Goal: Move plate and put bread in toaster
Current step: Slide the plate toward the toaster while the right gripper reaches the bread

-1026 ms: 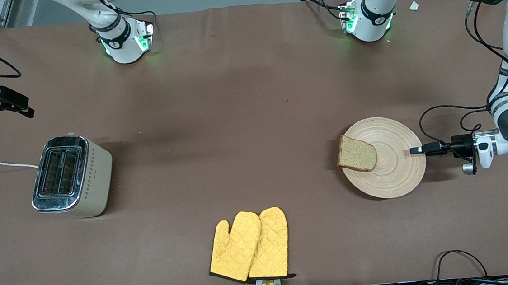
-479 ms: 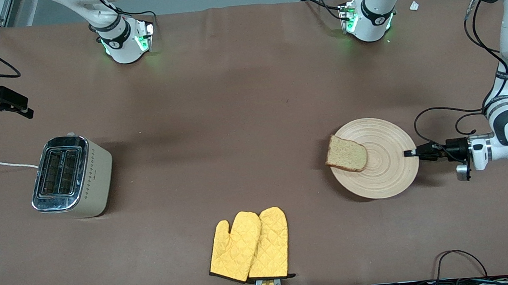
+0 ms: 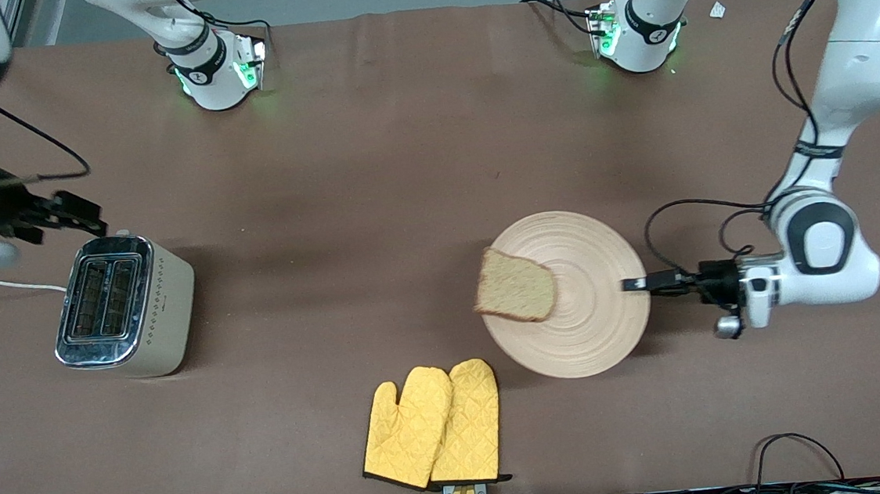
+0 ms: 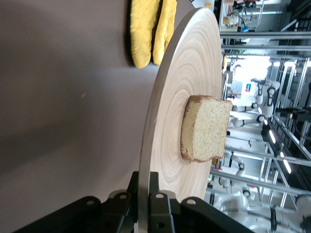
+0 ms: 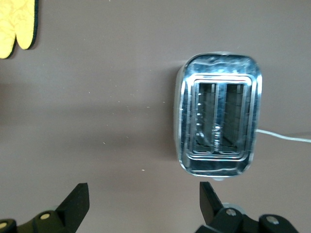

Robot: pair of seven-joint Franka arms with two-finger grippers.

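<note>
While unlabelled, plate [image 3: 595, 321] carries bread [image 3: 516, 295].

I am seeing a pair of yellow quilted oven mitts [image 3: 432, 426] lying flat at the six o'clock edge of the brown table cloth [image 3: 374, 205], side by side. A small white scrap [image 3: 717, 10] is sitting at about one o'clock.

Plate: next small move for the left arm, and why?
Probably keep carrying the plate toward the toaster. The left claw is shut on the plate's rim, the bread lies on the toaster-side edge, and bare table separates plate from toaster. The right claw, open, hangs beside the toaster, too distant to take the bread.
</note>
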